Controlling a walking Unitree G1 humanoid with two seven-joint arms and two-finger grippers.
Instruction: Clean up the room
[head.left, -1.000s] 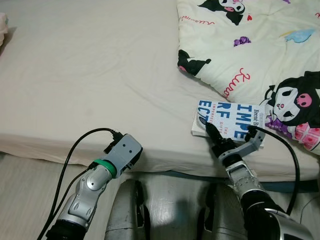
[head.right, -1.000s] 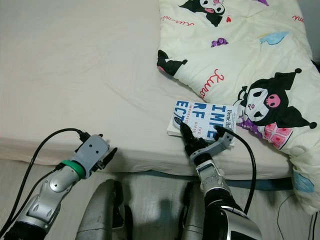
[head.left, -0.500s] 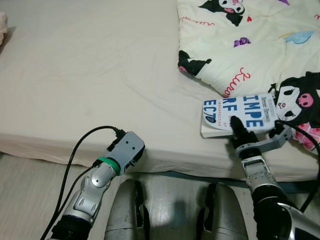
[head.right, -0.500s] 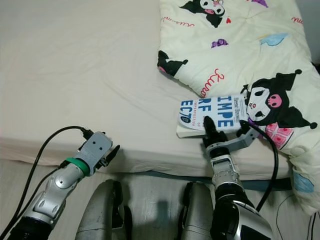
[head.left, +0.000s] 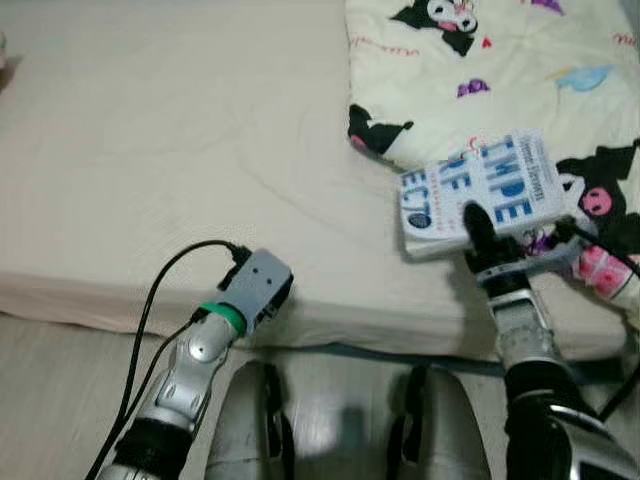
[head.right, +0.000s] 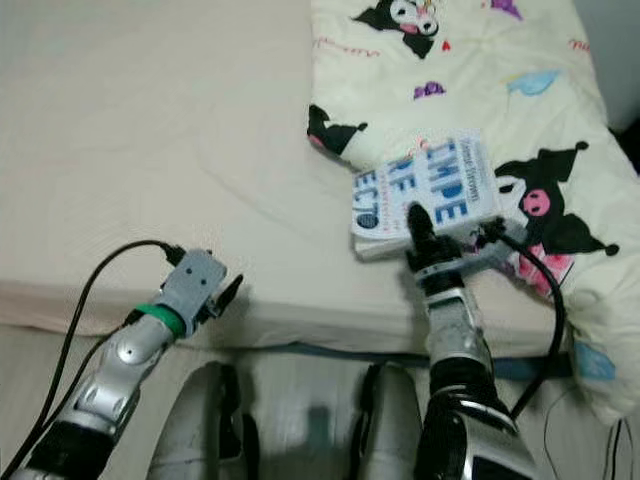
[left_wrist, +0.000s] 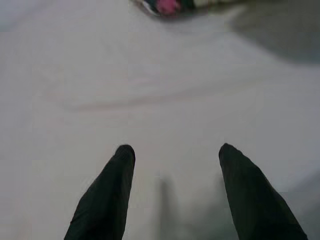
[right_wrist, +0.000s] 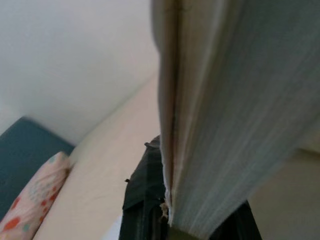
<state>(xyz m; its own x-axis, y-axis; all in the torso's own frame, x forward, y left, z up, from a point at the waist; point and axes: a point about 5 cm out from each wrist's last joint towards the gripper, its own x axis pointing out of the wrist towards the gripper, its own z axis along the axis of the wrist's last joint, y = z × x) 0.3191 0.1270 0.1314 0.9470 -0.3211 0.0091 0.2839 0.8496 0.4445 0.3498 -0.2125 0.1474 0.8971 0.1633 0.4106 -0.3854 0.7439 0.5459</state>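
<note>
Black fingers of the right gripper (head.left: 478, 228) are clamped on a white paperback book with blue block lettering (head.left: 478, 193) — one finger lies across the front cover, and in the right wrist view the page edges (right_wrist: 220, 115) stand between the fingers. The book is tilted up off the cream bedsheet (head.left: 170, 160), its far edge against the pale yellow quilt printed with black-and-pink cartoon characters (head.left: 520, 70) that covers the right side of the bed. The left gripper (left_wrist: 172, 187) hovers at the near edge of the mattress, well apart from the book, with its two fingers spread and nothing between them — bare sheet lies under them.
</note>
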